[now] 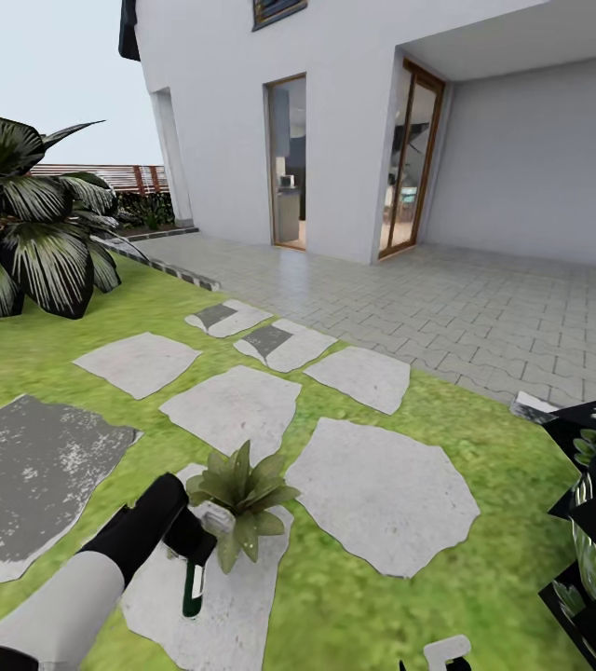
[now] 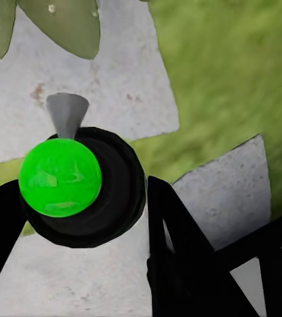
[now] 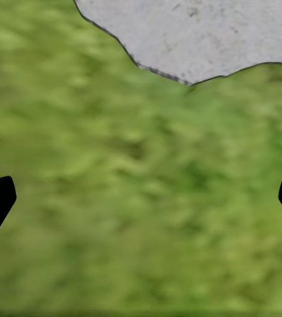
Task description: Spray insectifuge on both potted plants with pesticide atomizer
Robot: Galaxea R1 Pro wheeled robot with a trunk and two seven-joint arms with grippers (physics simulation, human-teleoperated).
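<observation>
Left gripper (image 1: pixel 189 545) pinching pesticide atomizer (image 1: pixel 193 585), bottle hanging upright, green head just beside a potted plant (image 1: pixel 239 491) on a stepping stone (image 1: pixel 228 596). Left wrist view: bottle's green top (image 2: pixel 60 177) between the fingers (image 2: pixel 180 257). Right gripper (image 3: pixel 141 198) spread wide above lawn (image 3: pixel 134 218)

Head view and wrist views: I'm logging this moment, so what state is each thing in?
Left gripper: shut on the atomizer.
Atomizer: held, hanging over a stepping stone, head beside the plant.
Plant: upright on a stepping stone; a few tiny droplets on a leaf in the left wrist view.
Right gripper: open, above grass.
Glass door: looks ajar; hard to be sure.
</observation>
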